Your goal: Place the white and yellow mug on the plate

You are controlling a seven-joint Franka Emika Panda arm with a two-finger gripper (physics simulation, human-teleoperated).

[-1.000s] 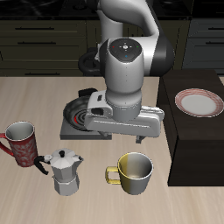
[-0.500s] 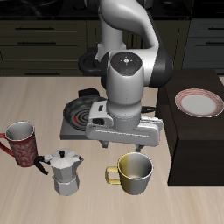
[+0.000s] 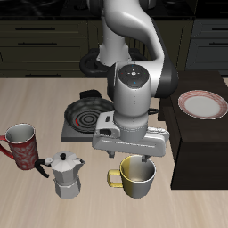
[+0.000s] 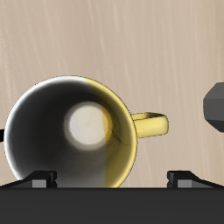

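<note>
White and yellow mug [image 3: 138, 176] upright on tabletop [image 3: 196, 209] near front edge, beside moka pot [image 3: 64, 174]. Gripper [image 3: 130, 162] directly above mug, jaws spread wide, empty. Plate [image 3: 202, 104] on dark raised block, well apart.

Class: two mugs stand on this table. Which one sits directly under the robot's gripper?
The white and yellow mug, olive-yellow with a loop handle, near the table's front edge. The gripper hangs just above it; the red patterned mug stands well off to the side.

Arm bent forward, wrist pointing down, fingers [image 3: 134, 161] spread apart (nothing held)
</note>
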